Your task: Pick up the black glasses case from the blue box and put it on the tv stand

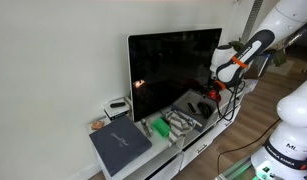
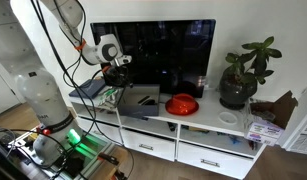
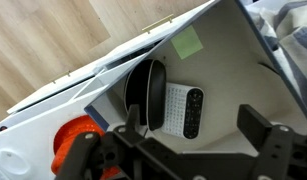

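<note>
In the wrist view the gripper (image 3: 178, 152) fills the bottom edge, its two fingers set wide apart with nothing between them. Just beyond, at 11 o'clock from the gap, lies the black glasses case (image 3: 150, 94), a dark oval. A white keypad (image 3: 174, 110) crowds it at its 3 o'clock, with a black remote (image 3: 193, 112) next to that. The case rests in the box. A red object (image 3: 71, 140) sits at 9 o'clock of the gap, and a green note (image 3: 186, 43) lies farther off at 12 o'clock.

In an exterior view the gripper hangs above the blue box (image 2: 143, 100). A dark slate slab (image 2: 88, 90) lies at the box's 9 o'clock. The TV (image 2: 163, 55) stands behind, and a potted plant (image 2: 243, 75) is far off at 3 o'clock.
</note>
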Controlling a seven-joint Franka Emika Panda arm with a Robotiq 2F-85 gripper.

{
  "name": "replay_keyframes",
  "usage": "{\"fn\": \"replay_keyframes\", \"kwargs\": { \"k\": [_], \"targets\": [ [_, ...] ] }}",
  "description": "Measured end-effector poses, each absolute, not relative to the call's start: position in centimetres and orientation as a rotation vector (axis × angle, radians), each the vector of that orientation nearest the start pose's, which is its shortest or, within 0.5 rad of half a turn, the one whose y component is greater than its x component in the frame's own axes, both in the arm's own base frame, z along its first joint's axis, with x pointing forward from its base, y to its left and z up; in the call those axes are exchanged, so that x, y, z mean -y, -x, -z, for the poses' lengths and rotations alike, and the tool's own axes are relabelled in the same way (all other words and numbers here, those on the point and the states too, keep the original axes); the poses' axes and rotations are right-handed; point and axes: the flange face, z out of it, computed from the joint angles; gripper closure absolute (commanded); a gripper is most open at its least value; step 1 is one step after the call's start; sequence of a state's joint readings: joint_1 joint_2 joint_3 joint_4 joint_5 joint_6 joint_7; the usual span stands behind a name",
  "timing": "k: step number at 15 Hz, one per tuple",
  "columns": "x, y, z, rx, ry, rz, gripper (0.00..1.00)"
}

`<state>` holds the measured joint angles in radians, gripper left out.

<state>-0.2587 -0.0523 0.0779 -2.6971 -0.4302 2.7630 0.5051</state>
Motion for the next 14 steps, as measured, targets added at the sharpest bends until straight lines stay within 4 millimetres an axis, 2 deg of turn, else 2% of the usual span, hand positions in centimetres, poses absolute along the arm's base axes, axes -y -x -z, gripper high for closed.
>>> {"fn": "replay_keyframes", "kwargs": {
  "k": [3,11,14],
  "targets": [
    [7.2,-41.6,-22.4,-0.541,3.287,0.192,0.00],
    [7.0,-41.9,-22.6,-0.525,3.289,0.206,0.00],
    [8.1,-42.6,-21.8,-0.522,3.283,0.209,0.00]
  ]
}}
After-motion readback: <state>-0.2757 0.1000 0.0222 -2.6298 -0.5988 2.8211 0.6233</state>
